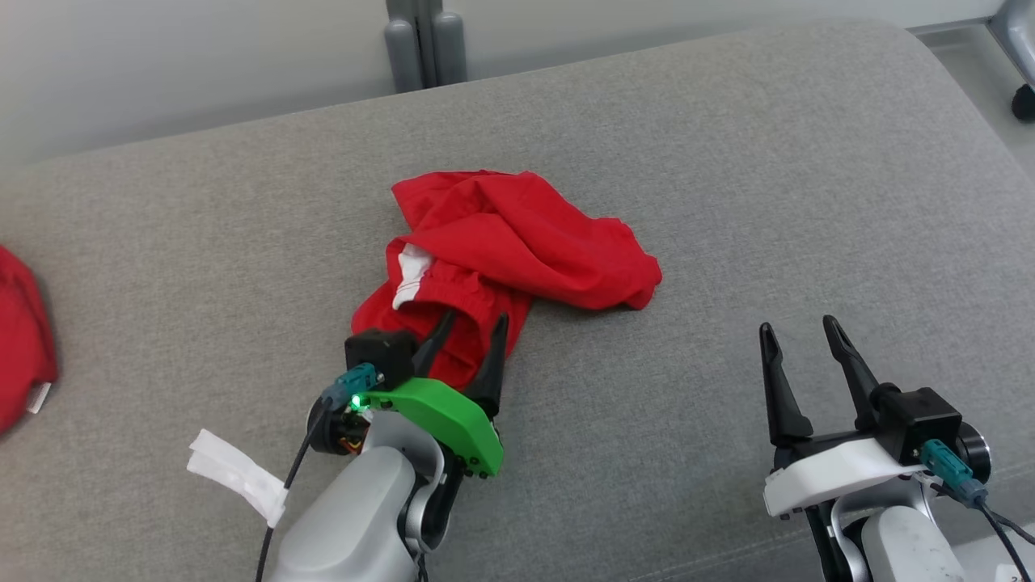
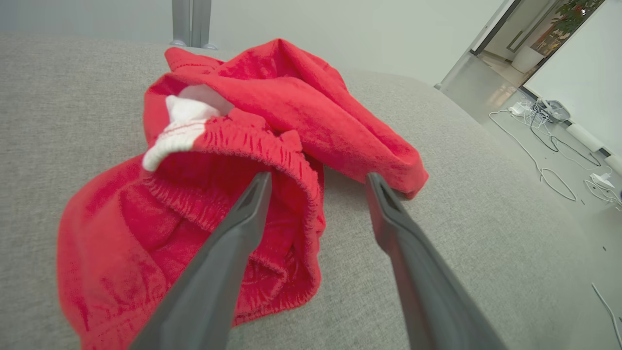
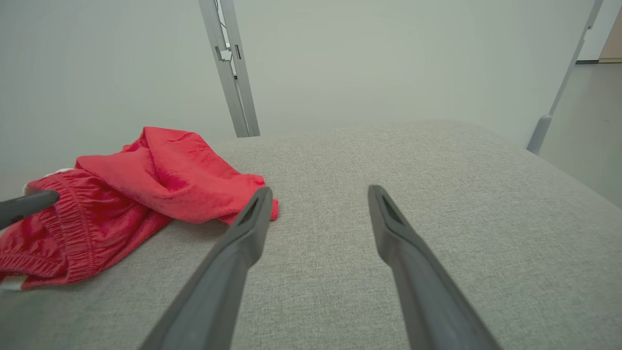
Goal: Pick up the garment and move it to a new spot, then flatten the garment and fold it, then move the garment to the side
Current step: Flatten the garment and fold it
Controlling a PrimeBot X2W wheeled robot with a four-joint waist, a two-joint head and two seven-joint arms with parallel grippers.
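Red garment [image 1: 517,242] on grey cushion [image 1: 768,178], left jaws spread at its edge, right jaws spread, well apart

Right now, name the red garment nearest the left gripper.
The crumpled red garment at centre, with the white patch; the left gripper straddles its edge. The other red cloth lies far left.

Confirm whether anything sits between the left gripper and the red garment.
Nothing visible does. The open left gripper is at the near edge of the red garment, with one finger over the elastic waistband and the other over the grey cushion beside it.
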